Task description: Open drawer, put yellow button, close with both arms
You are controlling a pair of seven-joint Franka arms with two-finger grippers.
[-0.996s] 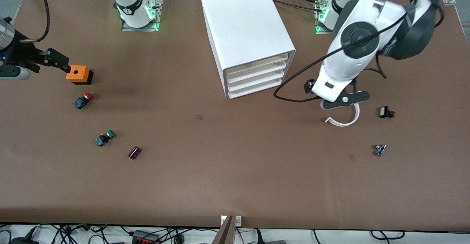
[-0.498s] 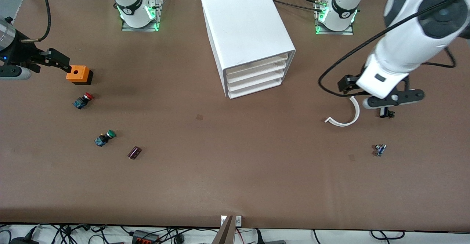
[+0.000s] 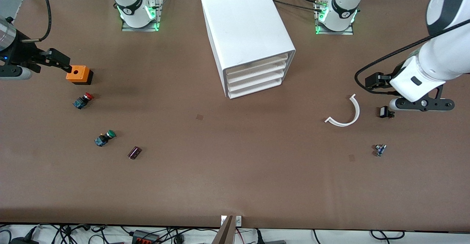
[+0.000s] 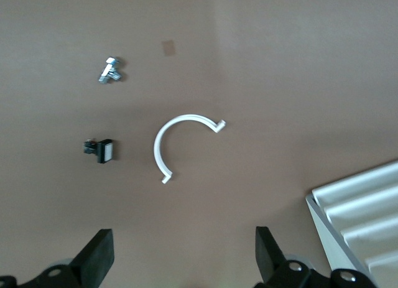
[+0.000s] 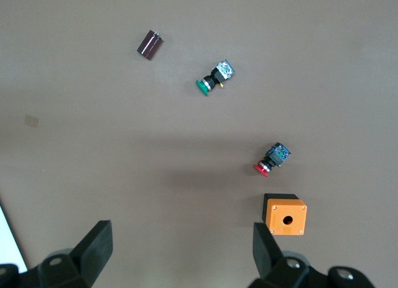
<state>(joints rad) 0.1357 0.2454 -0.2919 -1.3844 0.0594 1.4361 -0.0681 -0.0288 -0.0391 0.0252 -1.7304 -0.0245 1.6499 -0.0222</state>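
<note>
Brown table (image 3: 235, 170), both end effectors spread empty, left (image 4: 180, 263) over curved white strip (image 3: 347, 112), right (image 5: 177, 257) seemingly over orange box (image 3: 78, 74)

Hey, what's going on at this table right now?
Nothing is being handled. The left gripper hangs open over the table at the left arm's end, above a curved white strip and a small black part. The right gripper hangs open beside an orange box, near the red button and the green button. All four drawers of the cabinet are shut. The orange box is the yellow button.
</note>
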